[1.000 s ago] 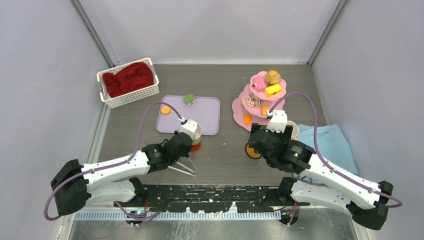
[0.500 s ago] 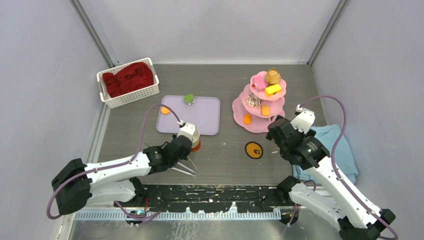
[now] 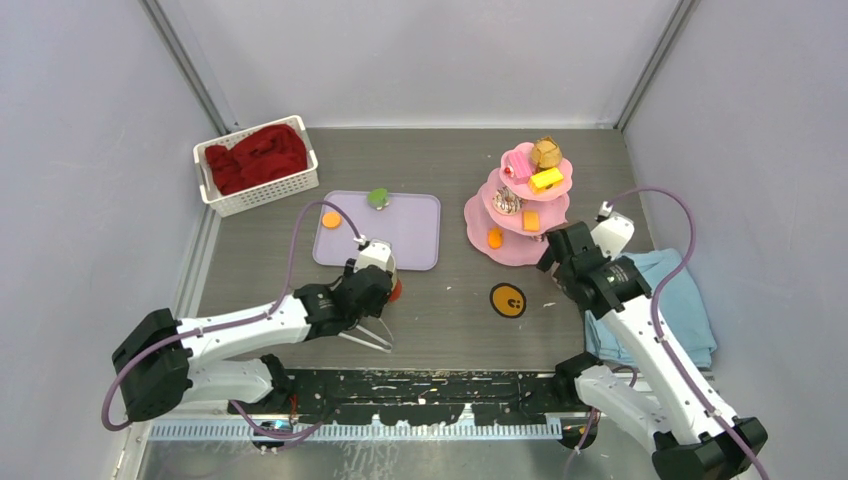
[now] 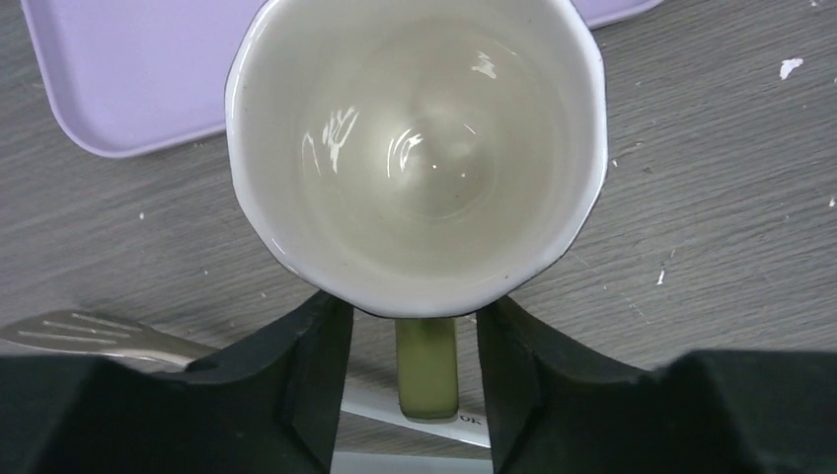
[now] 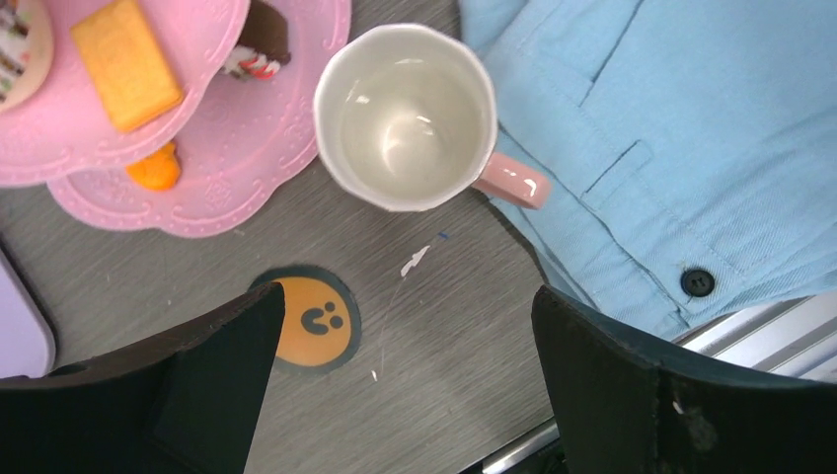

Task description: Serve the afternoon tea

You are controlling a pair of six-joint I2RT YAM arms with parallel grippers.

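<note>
**Mia:** Where is the pale yellow-green mug (image 4: pixel 415 148) sitting?

**Ben:** It is standing upright at the near edge of the lilac tray (image 4: pixel 118 79). The left claw (image 4: pixel 413 306) is standing partly open, with one finger on each side of the mug's handle (image 4: pixel 426 370). There is a little gap on both sides, so it is not squeezing anything.

**Mia:** So what are you worrying about there?

**Ben:** If the arm is sliding sideways as it is backing off, a finger is going to hook the handle and spin or tip the mug. The metal tongs (image 4: pixel 89 331) are lying just near of it too, so the arm could be bumping them.

**Mia:** And the pink mug (image 5: pixel 405 117)?

**Ben:** It is standing on the right, tight beside the bottom plate of the pink stand (image 5: pixel 276 138). I cannot tell if they are touching. Its handle is pointing at the blue shirt (image 5: pixel 671 128). The right claw (image 5: pixel 405 296) is hanging above it, spread wide and holding nothing.

**Mia:** What could be going wrong there?

**Ben:** The spot is tight. Coming down that wide, one finger could be knocking the stand, and the toy biscuit (image 5: pixel 126 61) could be sliding off. The other finger could be snagging the shirt. I am guessing the mug is going to the smiley coaster (image 5: pixel 311 321), and a grip on just the rim could be tilting it.
</note>
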